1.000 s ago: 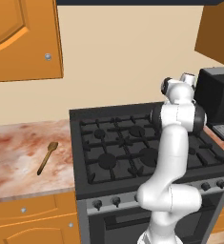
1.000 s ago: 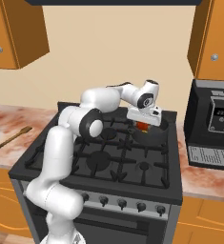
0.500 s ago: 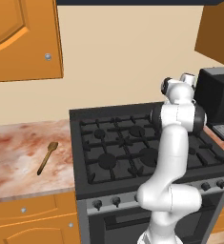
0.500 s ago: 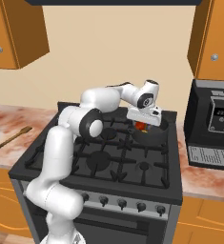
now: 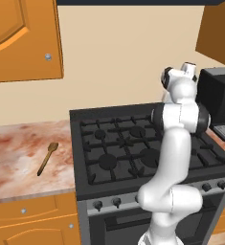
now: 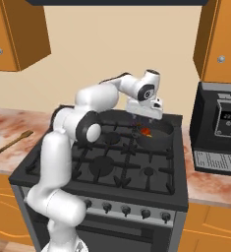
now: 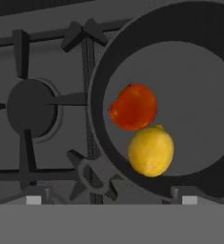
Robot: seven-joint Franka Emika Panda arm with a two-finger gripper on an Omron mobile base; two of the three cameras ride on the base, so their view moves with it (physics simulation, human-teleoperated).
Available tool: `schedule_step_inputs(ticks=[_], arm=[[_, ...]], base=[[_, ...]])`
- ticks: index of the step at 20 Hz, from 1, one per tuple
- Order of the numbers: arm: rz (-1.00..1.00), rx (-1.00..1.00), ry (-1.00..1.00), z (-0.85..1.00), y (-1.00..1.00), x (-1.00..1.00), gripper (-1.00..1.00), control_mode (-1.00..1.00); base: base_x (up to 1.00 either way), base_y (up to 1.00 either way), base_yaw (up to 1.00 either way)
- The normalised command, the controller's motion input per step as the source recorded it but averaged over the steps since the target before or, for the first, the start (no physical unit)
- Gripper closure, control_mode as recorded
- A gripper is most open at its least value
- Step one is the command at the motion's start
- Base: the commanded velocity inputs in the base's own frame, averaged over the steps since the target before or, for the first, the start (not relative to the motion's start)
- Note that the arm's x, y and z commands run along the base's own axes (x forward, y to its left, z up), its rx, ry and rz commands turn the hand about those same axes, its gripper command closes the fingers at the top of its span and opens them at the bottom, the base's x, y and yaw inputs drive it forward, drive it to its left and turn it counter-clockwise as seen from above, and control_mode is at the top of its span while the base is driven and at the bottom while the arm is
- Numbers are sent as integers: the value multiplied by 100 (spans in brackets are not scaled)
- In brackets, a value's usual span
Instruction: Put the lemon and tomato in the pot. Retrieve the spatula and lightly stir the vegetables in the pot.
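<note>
The stove (image 6: 102, 162) is the big black thing in the middle, so every place here is told from it.

Closest to the robot, the front of the stove has a row of small knobs (image 6: 124, 210). The arm could bump one if it swings low on its way across.

Further back, on the stove's far right burner, sits the pot (image 7: 189, 62). The tomato (image 7: 133, 107) and the lemon (image 7: 151, 150) are both inside it, touching each other, close to the pot's near wall. So the first part of the job looks done. The gripper (image 6: 144, 117) hangs just above the pot, and its fingers are spread wide with nothing in them.

What could go wrong here? If the hand drops instead of going up, the fingers might hit the pot's rim and push the pot off its burner. The two round things could then roll about.

Off the stove's left side, on the pink stone table (image 5: 18, 158), lies the spatula (image 5: 47, 158). It is well apart from the pot, so the arm has a long way to go. The spatula is thin and lies flat, so the fingers may slip off it or only pinch its edge. It could then tip or fall on the way back. Stirring too hard could also knock the lemon or tomato out.
</note>
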Motion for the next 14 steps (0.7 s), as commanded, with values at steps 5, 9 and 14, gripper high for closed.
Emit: schedule_step_inputs(ticks=[5, 9, 14], arm=[[0, -3, -10, -2, 96, -33, -100, -100], [0, -3, -14, -9, 100, -36, -100, -100], [0, -3, -15, -1, 100, -23, -100, -100]], base=[[0, 0, 0], [0, 0, 0], [0, 0, 0]])
